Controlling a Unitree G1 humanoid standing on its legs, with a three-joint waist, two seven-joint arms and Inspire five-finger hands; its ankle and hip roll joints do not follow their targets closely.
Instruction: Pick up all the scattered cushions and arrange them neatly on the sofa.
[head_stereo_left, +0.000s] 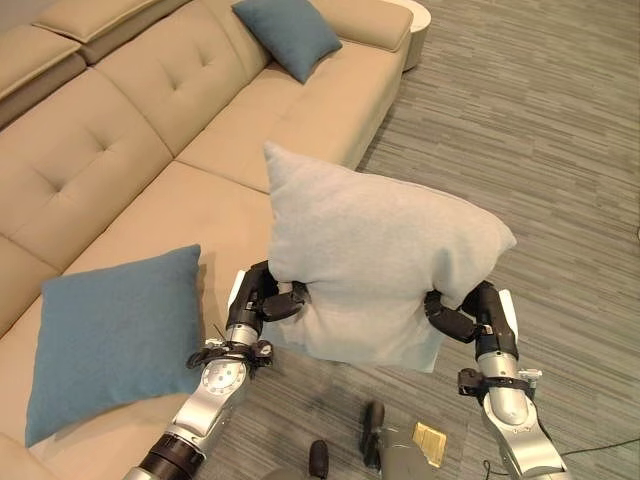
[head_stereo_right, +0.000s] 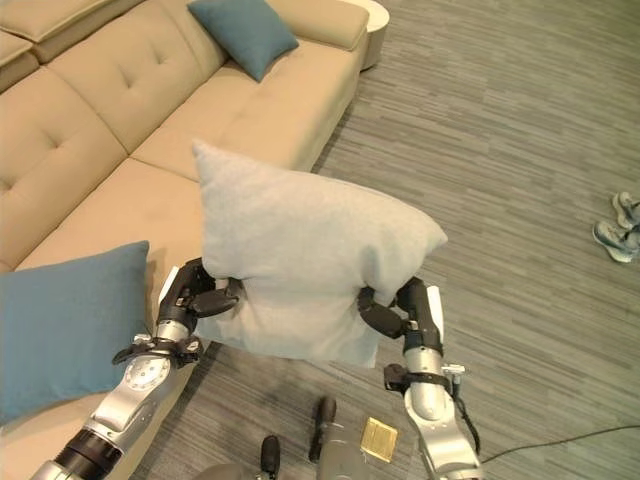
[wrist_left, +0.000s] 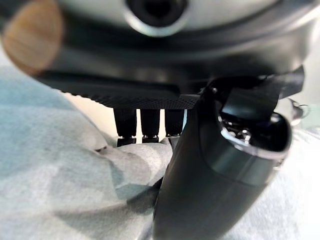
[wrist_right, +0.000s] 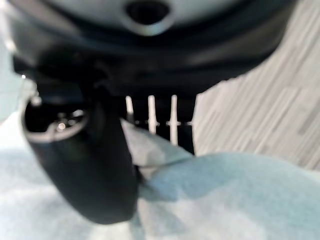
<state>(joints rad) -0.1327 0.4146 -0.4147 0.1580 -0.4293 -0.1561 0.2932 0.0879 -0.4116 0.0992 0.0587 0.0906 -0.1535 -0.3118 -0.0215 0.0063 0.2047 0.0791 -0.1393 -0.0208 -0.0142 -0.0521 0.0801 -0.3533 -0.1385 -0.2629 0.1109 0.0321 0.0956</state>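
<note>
A large pale grey cushion (head_stereo_left: 375, 255) hangs in the air between my two hands, in front of the beige sofa (head_stereo_left: 150, 140). My left hand (head_stereo_left: 262, 300) pinches its lower left edge, thumb and fingers curled into the fabric (wrist_left: 75, 165). My right hand (head_stereo_left: 462, 312) grips the lower right edge the same way, thumb pressed on the cloth (wrist_right: 200, 195). A blue cushion (head_stereo_left: 110, 335) lies flat on the near sofa seat by my left arm. Another blue cushion (head_stereo_left: 288, 32) leans on the far seat.
The sofa's front edge runs behind the held cushion. Grey striped carpet (head_stereo_left: 520, 150) spreads to the right. A round white side table (head_stereo_left: 415, 18) stands past the sofa's far end. A pair of shoes (head_stereo_right: 620, 228) lies at the far right.
</note>
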